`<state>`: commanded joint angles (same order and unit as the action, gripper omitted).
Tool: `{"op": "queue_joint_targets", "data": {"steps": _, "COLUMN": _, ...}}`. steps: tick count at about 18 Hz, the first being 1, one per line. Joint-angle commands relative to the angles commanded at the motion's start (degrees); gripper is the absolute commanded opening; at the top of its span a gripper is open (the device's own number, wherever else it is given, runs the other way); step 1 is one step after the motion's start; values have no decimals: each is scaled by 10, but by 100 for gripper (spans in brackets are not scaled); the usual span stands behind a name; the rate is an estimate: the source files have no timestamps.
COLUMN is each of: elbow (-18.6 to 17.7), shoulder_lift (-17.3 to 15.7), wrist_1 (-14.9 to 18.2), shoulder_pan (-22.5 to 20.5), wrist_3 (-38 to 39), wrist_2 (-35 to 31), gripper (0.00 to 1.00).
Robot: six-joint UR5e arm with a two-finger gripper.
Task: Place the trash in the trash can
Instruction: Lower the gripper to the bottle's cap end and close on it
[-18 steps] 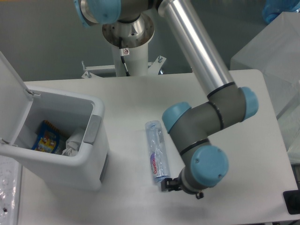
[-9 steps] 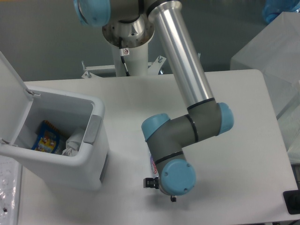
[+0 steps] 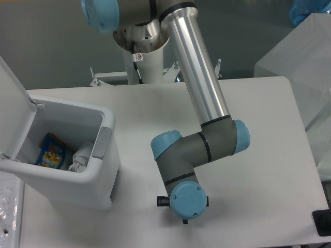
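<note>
The trash can stands open at the left of the table, its lid tipped up and back. Inside lies a crumpled white wrapper, one piece of the trash. The bottle is hidden; the arm's wrist hangs low over the table's middle front, covering the spot. Only small black parts of my gripper poke out from under the wrist, on both sides and below. Its fingers are covered, so whether they hold anything does not show.
A blue and yellow packet also lies in the bin. A translucent box stands at the right edge of the table. The arm's base column rises at the table's back edge.
The wrist has swung left and slightly forward across the table. It now covers the clear bottle, which lay in plain sight one second ago.
</note>
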<state>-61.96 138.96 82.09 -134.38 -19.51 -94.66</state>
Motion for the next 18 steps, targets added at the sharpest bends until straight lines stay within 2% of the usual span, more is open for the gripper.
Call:
{"op": "queue_joint_targets", "data": {"steps": 2, "elbow": 1, "shoulder_lift": 0, "wrist_1": 0, "shoulder_pan": 0, "wrist_3": 0, "wrist_2": 0, "gripper": 27}}
{"op": "queue_joint_targets", "data": {"steps": 4, "elbow": 0, "shoulder_lift": -2, "wrist_1": 1, "shoulder_pan": 0, "wrist_3": 0, "wrist_2": 0, "gripper": 21}}
{"op": "queue_joint_targets", "data": {"steps": 8, "elbow": 4, "shoulder_lift": -6, "wrist_1": 2, "shoulder_pan": 0, "wrist_3": -1, "wrist_2": 2, "gripper": 20}}
{"op": "queue_joint_targets", "data": {"steps": 15, "elbow": 14, "shoulder_lift": -54, "wrist_1": 0, "shoulder_pan": -11, "wrist_3": -10, "wrist_2": 18, "gripper": 18}}
{"op": "queue_joint_targets", "data": {"steps": 18, "elbow": 20, "shoulder_lift": -76, "wrist_1": -31, "shoulder_pan": -24, "wrist_3": -18, "wrist_2": 56, "gripper": 18}}
